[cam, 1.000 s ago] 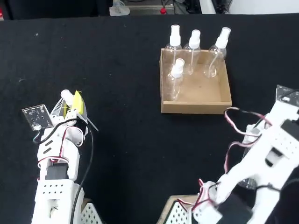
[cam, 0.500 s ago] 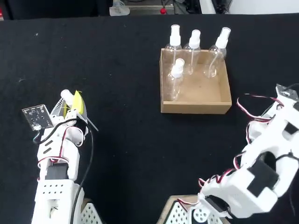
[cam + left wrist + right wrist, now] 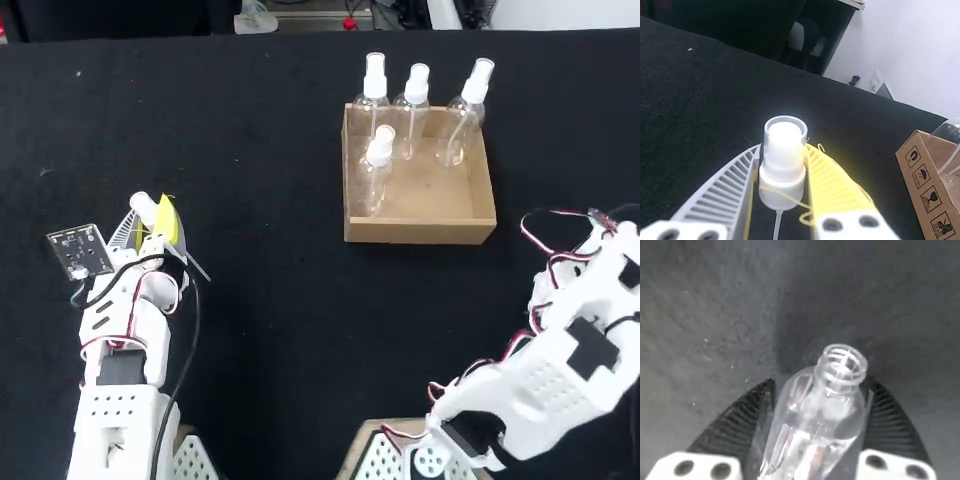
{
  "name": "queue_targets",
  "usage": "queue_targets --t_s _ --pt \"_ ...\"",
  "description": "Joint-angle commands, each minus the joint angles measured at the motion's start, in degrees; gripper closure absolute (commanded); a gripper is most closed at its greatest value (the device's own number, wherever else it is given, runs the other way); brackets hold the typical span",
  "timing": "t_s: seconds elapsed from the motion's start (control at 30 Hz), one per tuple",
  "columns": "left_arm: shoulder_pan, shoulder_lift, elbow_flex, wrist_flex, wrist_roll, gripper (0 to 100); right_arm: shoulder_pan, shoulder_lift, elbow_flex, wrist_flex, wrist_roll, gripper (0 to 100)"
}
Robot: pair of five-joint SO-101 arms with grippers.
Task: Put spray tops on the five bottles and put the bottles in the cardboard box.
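Observation:
My left gripper (image 3: 782,175) is shut on a white spray top (image 3: 784,160), held between its grey and yellow fingers; in the high view that gripper (image 3: 155,215) sits at the left of the table. My right gripper (image 3: 817,405) is open around a clear open-necked bottle (image 3: 822,415) with no top, above the black cloth. The right arm (image 3: 575,345) stands at the table's right front. The cardboard box (image 3: 470,215) at the back right holds several clear bottles (image 3: 376,170) with white spray tops on.
Black cloth covers the table (image 3: 270,300). A corner of the cardboard box (image 3: 930,185) shows in the left wrist view. Cables and clutter lie beyond the table's far edge (image 3: 300,15).
The right arm has lowered its gripper and its wrist has turned. The left arm has kept still with the spray top.

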Motion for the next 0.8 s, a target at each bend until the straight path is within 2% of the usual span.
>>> queue_targets --t_s 0.0,0.2,0.77 --pt "-0.4 -0.9 -0.5 -1.4 0.0 97 0.5 0.0 -5.8 4.4 0.1 75.1" --pt "-0.4 -0.9 -0.5 -1.4 0.0 97 0.7 0.1 -10.2 10.5 0.1 75.1" --pt "-0.5 -0.9 -0.6 -1.4 0.0 97 1.9 6.8 -11.2 10.3 -0.5 75.2"
